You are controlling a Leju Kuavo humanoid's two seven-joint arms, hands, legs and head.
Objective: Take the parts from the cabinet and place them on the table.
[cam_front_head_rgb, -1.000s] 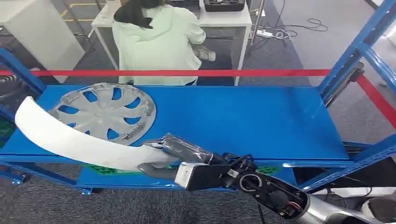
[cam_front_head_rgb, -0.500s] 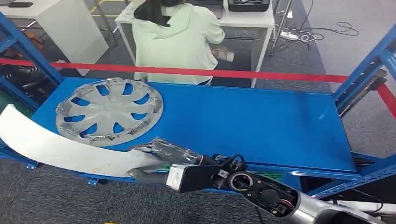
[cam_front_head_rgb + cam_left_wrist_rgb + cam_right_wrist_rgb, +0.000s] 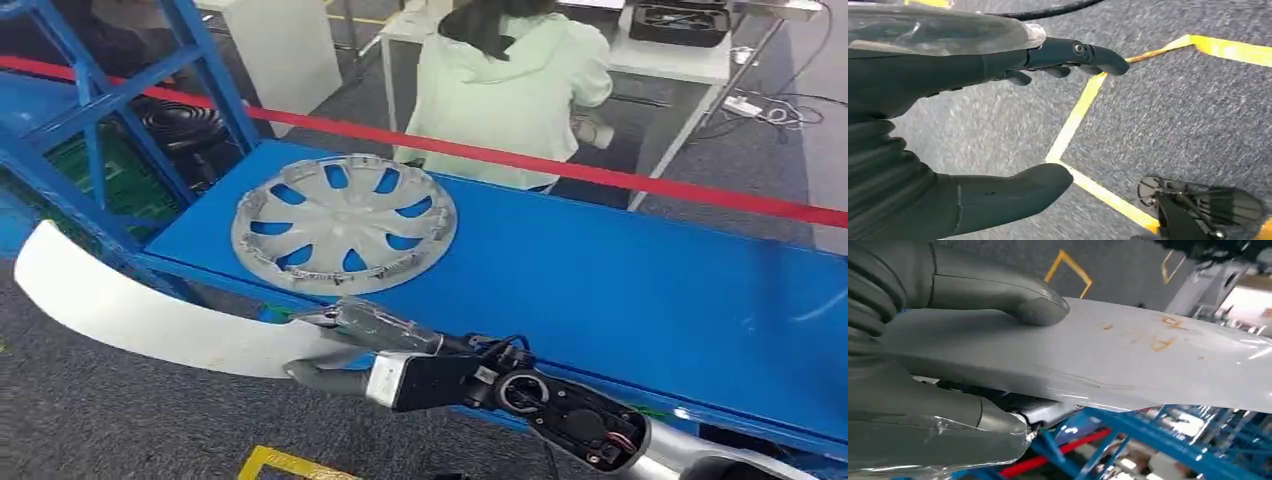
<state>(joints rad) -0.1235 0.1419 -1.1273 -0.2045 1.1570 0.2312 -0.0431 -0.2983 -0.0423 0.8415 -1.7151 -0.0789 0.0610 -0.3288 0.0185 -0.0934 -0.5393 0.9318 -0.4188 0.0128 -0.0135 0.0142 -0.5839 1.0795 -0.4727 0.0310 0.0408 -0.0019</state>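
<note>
My right hand point(image 3: 345, 345) grips one end of a long curved white panel point(image 3: 140, 312), which sweeps out to the left past the front edge of the blue shelf point(image 3: 640, 290). In the right wrist view the thumb point(image 3: 998, 295) presses on the panel point(image 3: 1128, 355), which bears faint orange marks. A silver wheel cover point(image 3: 345, 222) lies flat on the shelf's left part, beyond the panel. My left hand point(image 3: 973, 120) hangs over grey carpet with its fingers apart and nothing in it.
A person in a pale green top point(image 3: 515, 90) sits behind a red tape barrier point(image 3: 600, 175) at a white table point(image 3: 680, 55). Blue rack posts point(image 3: 95, 110) stand at the left, with a black part point(image 3: 185, 125) behind them. Yellow floor lines point(image 3: 285, 465) mark the carpet.
The whole view has swung to the left, so the shelf and wheel cover sit further right in the picture. My right hand keeps its hold on the white panel.
</note>
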